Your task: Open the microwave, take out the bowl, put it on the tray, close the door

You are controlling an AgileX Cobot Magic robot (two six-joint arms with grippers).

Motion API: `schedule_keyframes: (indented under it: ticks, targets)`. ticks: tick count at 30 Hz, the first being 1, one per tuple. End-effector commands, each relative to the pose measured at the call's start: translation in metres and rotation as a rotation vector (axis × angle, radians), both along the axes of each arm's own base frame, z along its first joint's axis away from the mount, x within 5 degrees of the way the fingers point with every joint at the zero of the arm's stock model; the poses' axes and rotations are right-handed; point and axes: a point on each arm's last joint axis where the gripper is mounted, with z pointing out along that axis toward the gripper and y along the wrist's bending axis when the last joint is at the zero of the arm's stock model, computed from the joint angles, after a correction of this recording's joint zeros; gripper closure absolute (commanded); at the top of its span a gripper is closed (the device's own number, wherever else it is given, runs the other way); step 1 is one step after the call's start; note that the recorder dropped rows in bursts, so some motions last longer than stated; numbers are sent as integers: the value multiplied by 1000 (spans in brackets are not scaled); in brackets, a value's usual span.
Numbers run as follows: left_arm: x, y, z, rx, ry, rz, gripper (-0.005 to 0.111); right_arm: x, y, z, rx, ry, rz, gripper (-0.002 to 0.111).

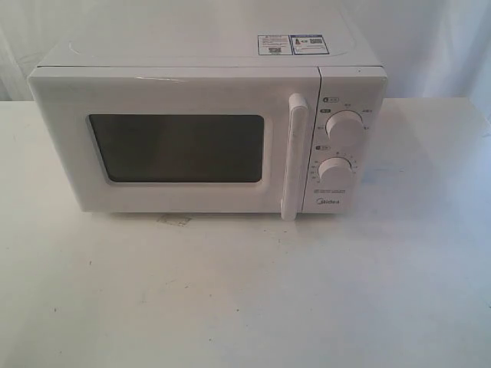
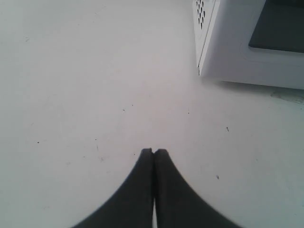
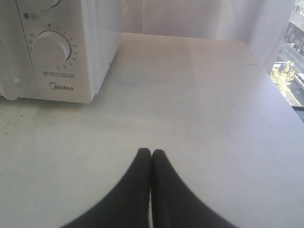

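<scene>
A white tabletop [image 1: 245, 307], faintly speckled and scuffed, meets a pale draped curtain [image 1: 437, 46] along its back edge. Past one side edge, a window [image 3: 294, 61] shows daylight and trees.

The microwave [image 1: 207, 130] is what stands in my way, a white box at the far middle of the table [image 1: 245, 299]. Its door [image 1: 176, 149] sits flush and shut, with the bar handle [image 1: 294, 157] sticking out toward me just left of the dials [image 1: 343, 129]. Open tabletop runs across the whole near side, and strips of it pass left and right of the box. My left gripper [image 2: 153, 151] and right gripper [image 3: 151, 151], fingers pressed together, hang over that open surface, apart from the casing.
</scene>
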Motion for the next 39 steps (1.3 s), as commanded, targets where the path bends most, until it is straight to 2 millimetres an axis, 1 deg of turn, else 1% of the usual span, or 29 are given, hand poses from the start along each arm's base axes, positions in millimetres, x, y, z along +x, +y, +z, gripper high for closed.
schedule_keyframes:
  ticks: [1, 3, 8, 11, 16, 18, 20, 23, 24, 26, 28, 32, 34, 36, 39]
  targets:
    - [0, 0, -1, -9, -1, 3, 107, 0, -1, 0, -55, -19, 8, 108]
    - [0, 0, -1, -9, -1, 3, 107, 1, 0, 5, -79, -67, 17, 108]
    - [0, 0, -1, -9, -1, 3, 107, 3, 4, 21, -76, -249, 59, 108]
    - [0, 0, -1, -9, -1, 3, 107, 3, 5, 24, -69, -287, 68, 108]
    - [0, 0, -1, -9, -1, 3, 107, 3, 5, 24, -69, -288, 68, 108]
    - [0, 0, -1, -9, -1, 3, 107, 3, 6, 28, -69, -330, 78, 108]
    - [0, 0, -1, -9, -1, 3, 107, 1, 9, 38, -68, -443, 104, 108]
    - [0, 0, -1, -9, -1, 3, 107, -7, 15, 62, -74, -727, 168, 108]
    - [0, 0, -1, -9, -1, 3, 107, -12, 17, 70, -105, -831, 186, 108]
    - [0, 0, -1, -9, -1, 3, 107, -20, 20, 80, -194, -972, 191, 108]
    - [0, 0, -1, -9, -1, 3, 107, -27, 19, 94, -246, -1056, 168, 108]
    - [0, 0, -1, -9, -1, 3, 107, -38, 13, 128, -184, -1113, 103, 108]
    - [0, 0, -1, -9, -1, 3, 107, -37, 12, 145, -176, -1097, 96, 108]
    - [0, 0, -1, -9, -1, 3, 107, -30, 11, 159, -174, -1025, 93, 108]
    - [0, 0, -1, -9, -1, 3, 107, -10, 9, 168, -170, -804, 85, 108]
